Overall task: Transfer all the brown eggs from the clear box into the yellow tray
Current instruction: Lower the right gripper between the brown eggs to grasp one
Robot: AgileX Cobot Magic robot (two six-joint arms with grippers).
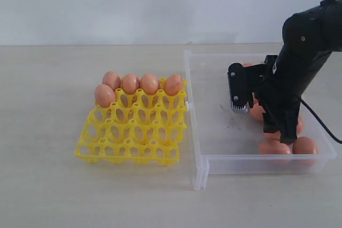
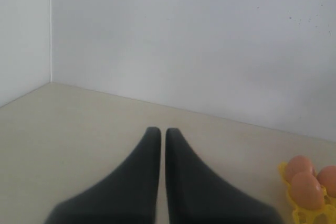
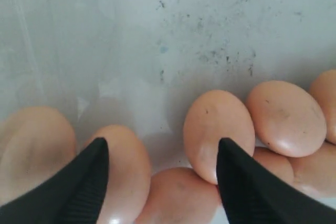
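Your R end effector [image 3: 163, 150] is open, jaws spread just above brown eggs [image 3: 218, 129] bunched in a clear box [image 1: 199, 148] corner. L end effector [image 2: 158, 135] closed, over desk [image 2: 79, 124]. Five eggs sit along far edge of yellow tray [image 1: 131, 145].

Tray [image 1: 132, 150]: one
Box [image 1: 214, 164]: one
Eggs [image 1: 149, 84]: you've five in tray — at least six in box, some hidden

tray [image 1: 128, 156] left of box [image 1: 251, 164], eggs [image 1: 149, 84] in both
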